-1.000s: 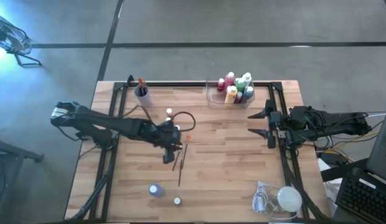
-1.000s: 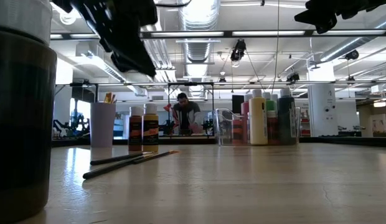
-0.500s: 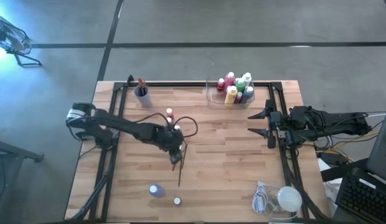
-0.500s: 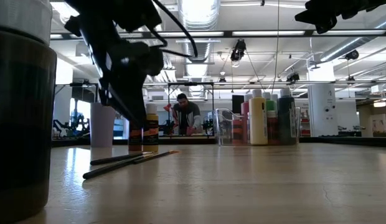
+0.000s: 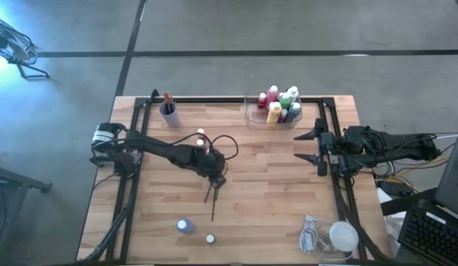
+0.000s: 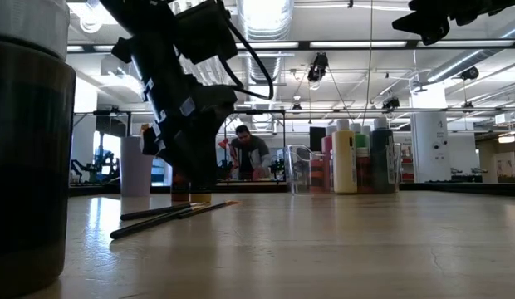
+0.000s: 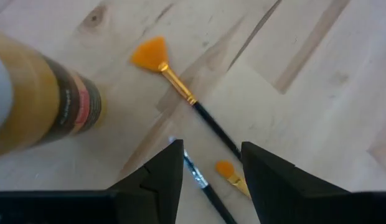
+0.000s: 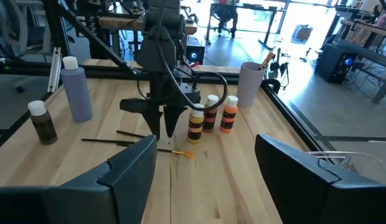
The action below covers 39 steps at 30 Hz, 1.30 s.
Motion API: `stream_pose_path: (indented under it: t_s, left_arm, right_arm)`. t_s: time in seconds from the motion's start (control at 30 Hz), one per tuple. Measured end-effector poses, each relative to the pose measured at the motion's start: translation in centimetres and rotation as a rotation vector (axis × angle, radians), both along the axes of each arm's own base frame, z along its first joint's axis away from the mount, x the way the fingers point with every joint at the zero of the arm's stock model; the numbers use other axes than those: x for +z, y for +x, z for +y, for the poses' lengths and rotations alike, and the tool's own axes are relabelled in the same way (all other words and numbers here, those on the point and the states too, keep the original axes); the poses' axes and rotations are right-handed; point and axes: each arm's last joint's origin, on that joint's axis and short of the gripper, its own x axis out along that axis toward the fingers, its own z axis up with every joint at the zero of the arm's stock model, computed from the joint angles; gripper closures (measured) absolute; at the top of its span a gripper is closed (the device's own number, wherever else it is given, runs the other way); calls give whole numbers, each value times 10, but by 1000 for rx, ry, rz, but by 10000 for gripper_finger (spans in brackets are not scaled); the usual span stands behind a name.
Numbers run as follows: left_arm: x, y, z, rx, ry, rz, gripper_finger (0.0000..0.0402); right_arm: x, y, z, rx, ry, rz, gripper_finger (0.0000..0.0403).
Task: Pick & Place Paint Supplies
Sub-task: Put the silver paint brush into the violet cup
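Note:
Three thin dark paintbrushes (image 5: 213, 198) lie flat on the wood near the table's middle. One is a fan brush with orange bristles (image 7: 149, 53). My left gripper (image 7: 208, 149) points steeply down, open, low over their bristle ends (image 8: 160, 132). Its fingers stand on either side of the brush handles and I see no touch. Small paint bottles (image 8: 210, 116) stand just beyond it. A yellow-brown one (image 7: 43, 112) is close beside the fingers. My right gripper (image 5: 304, 146) waits open at the right edge, held high.
A clear tray (image 5: 253, 114) with several bottles stands at the far edge. A purple cup (image 5: 168, 112) with brushes is at the far left. A lilac bottle (image 5: 185, 226) and a small dark one (image 5: 210, 239) stand near the front. A white lump with cord (image 5: 336, 236) lies front right.
My left gripper has come down from well above the table to just over the paintbrushes. It has shifted a little toward the table's right and rolled about its own axis. The brushes and bottles lie as before.

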Motion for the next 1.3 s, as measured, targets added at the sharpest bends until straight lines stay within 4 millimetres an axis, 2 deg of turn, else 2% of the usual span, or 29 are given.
stream_pose_path:
  t_s: [0.27, 0.9, 1.07, 1.3]
  left_arm:
    - [-11, -1, 3, 43, 26, 65, 239]
    - [-13, -3, 10, 191, 108, 50, 239]
    - [-16, -2, 10, 216, 115, 49, 239]
    - [-33, 2, 8, 225, 123, 96, 239]
  right_arm:
    - [0, 0, 0, 0, 0, 0, 105]
    - [0, 0, 0, 0, 0, 1, 43]
    - [0, 0, 0, 0, 0, 1, 45]
    - [0, 0, 0, 1, 0, 1, 65]
